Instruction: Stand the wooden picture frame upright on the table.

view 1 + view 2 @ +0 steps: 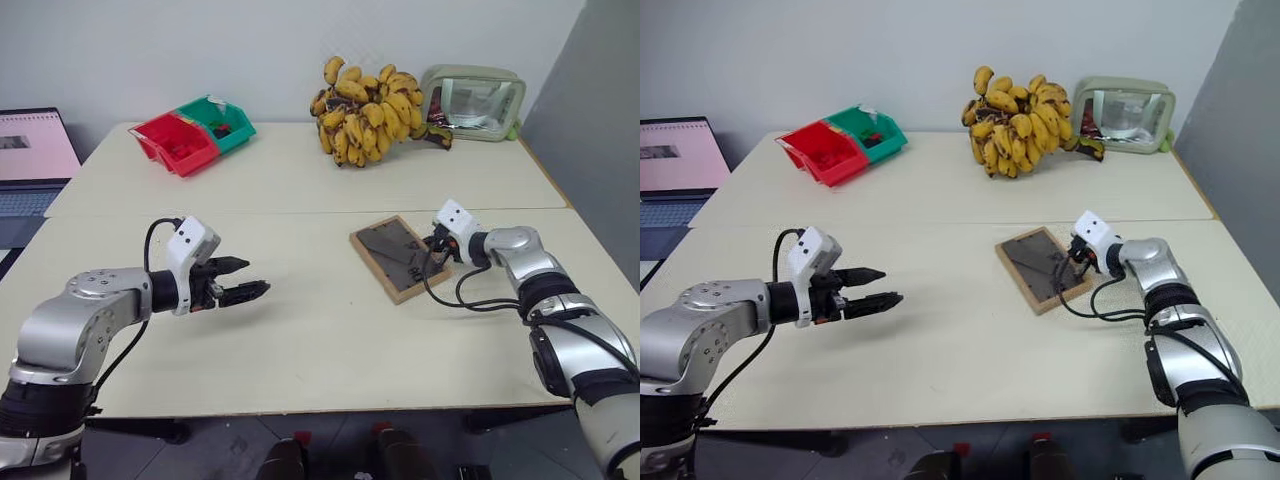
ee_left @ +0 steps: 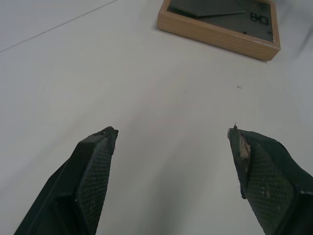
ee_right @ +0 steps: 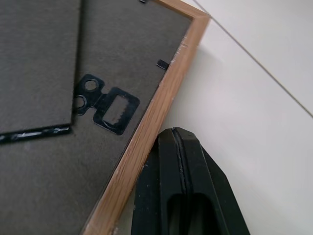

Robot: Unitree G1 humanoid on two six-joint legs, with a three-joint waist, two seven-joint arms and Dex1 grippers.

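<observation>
The wooden picture frame [image 1: 398, 255] lies flat on the table [image 1: 300, 340], right of the middle, with its dark back board and stand flap facing up. My right gripper [image 1: 432, 250] is shut, and its joined fingertips [image 3: 178, 134] rest low beside the frame's right wooden edge, near the metal hanger [image 3: 110, 110]. It holds nothing. My left gripper [image 1: 255, 277] hovers over bare tabletop well to the left of the frame. It is open with nothing between its fingers [image 2: 93, 171]. It points toward the frame [image 2: 220, 24].
A big bunch of bananas [image 1: 365, 110] and a green-rimmed clear pouch [image 1: 475, 100] sit at the back right. A red bin [image 1: 175, 140] and a green bin [image 1: 220, 120] stand at the back left. A laptop [image 1: 30, 160] sits beyond the left edge.
</observation>
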